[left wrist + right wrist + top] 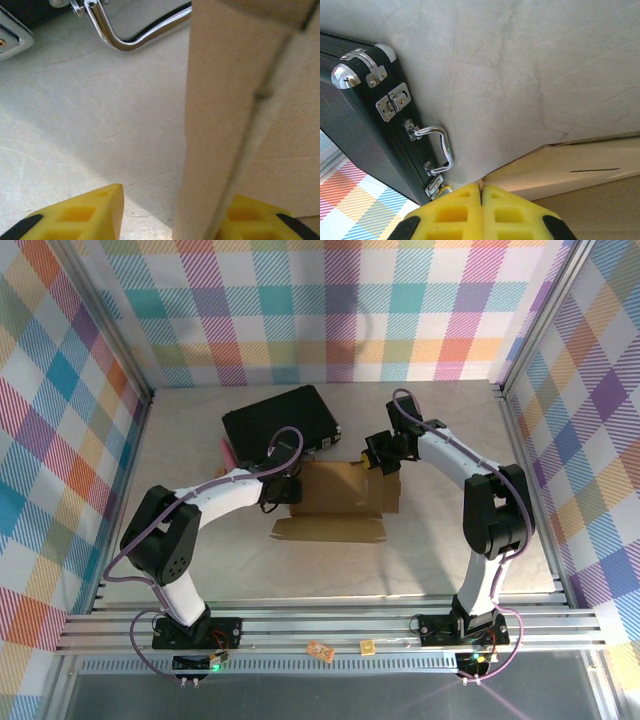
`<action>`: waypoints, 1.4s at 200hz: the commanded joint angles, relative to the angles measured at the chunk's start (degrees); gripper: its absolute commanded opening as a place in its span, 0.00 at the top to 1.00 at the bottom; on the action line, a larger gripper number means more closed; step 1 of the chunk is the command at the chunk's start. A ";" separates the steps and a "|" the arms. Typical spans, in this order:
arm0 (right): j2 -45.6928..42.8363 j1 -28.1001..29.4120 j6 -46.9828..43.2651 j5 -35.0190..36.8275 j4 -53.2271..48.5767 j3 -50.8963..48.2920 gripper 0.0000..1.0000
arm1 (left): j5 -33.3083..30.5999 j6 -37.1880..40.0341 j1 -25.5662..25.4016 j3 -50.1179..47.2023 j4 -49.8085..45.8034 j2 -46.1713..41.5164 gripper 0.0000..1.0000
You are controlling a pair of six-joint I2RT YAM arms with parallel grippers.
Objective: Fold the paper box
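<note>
The paper box point(340, 502) is a brown cardboard sheet lying half folded in the middle of the table, with flaps spread at its front. My left gripper point(283, 490) is at its left edge. In the left wrist view the gripper point(175, 196) is open astride an upright flap point(220, 100); the flap leans against the right finger point(260, 220) and a gap separates it from the left one point(80, 215). My right gripper point(383, 455) is at the box's back right corner. Its yellow fingers point(481, 189) are shut together, tips touching the corner of a raised wall point(580, 165).
A black hard case point(280, 422) with a chrome handle point(440, 147) lies just behind the box, near both grippers. A pink object point(228, 450) pokes out at its left. Two small items point(320, 650) lie on the front rail. Plaid walls enclose the table.
</note>
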 commanded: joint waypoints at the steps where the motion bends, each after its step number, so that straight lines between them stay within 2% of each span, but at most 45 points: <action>1: -0.06 -0.03 0.74 0.38 -0.74 2.07 1.00 | -0.53 -0.26 0.34 0.22 0.36 1.46 0.62; 19: -0.19 0.05 0.76 0.38 -0.62 2.16 1.00 | -1.18 -0.76 0.35 0.13 1.19 2.32 0.64; 40: -0.48 0.03 0.95 0.12 -0.57 1.92 1.00 | -1.28 -0.95 0.39 0.42 2.36 2.94 0.73; 65: -0.70 0.05 1.29 0.12 -0.22 1.17 1.00 | -1.41 -1.24 0.15 1.62 1.68 4.86 0.76; 96: -0.91 -0.02 1.49 0.12 0.01 0.96 1.00 | -3.88 -2.26 -0.12 2.24 0.33 5.16 0.93; 112: -1.03 0.04 1.55 0.37 -0.27 0.93 1.00 | -7.86 -2.16 -0.92 3.96 -2.77 5.90 1.00; 140: -1.21 0.04 1.90 0.40 0.04 0.90 1.00 | -17.67 -2.71 -2.86 8.81 -11.11 8.41 1.00; 165: -1.47 -0.01 2.78 0.29 1.15 0.13 1.00 | -23.26 -3.11 -4.42 11.00 -14.45 9.16 1.00; 280: -3.49 0.14 3.53 0.91 1.25 -1.23 1.00 | -23.62 -3.15 -4.54 9.93 -13.84 6.96 1.00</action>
